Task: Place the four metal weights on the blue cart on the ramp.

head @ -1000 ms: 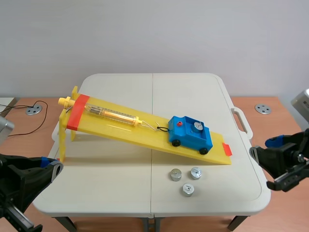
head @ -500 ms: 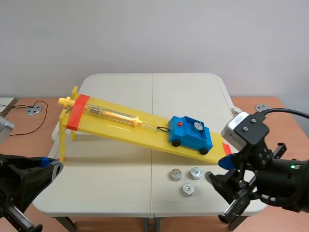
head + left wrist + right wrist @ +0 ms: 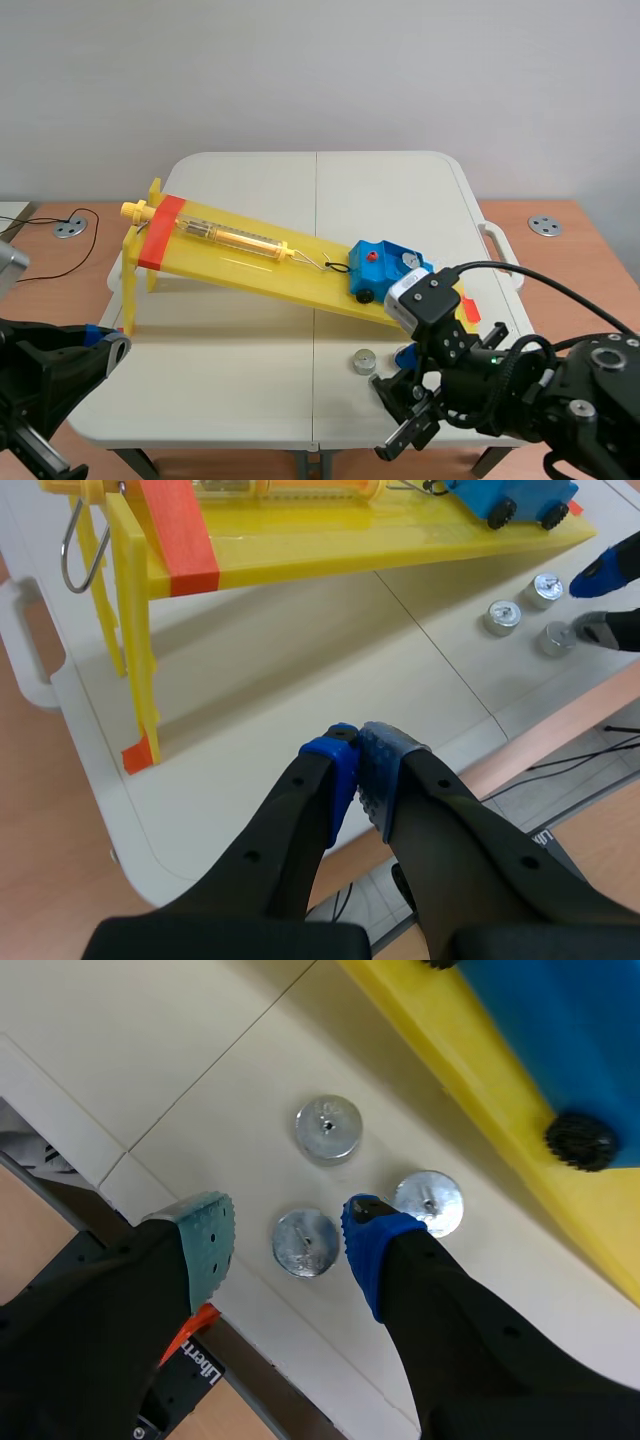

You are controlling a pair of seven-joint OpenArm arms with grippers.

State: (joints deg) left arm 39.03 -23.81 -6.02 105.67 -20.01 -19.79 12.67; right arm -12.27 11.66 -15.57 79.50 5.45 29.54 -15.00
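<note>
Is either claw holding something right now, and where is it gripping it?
Nothing is held. The right claw is open astride one metal weight, not clamped on it; the left claw is shut, empty.

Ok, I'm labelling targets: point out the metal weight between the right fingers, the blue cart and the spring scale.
Metal weight (image 3: 307,1243): right wrist view, top face.
Blue cart (image 3: 372,274): scene view, side panel.
Spring scale (image 3: 230,237): scene view, clear tube.

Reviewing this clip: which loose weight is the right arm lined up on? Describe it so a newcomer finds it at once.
On the white table, find the low end of the yellow ramp. Three loose weights lie beside it; the target weight sits between the right arm's open jaws, nearest the table edge, while the other two lie outside them, closer to the ramp.
</note>
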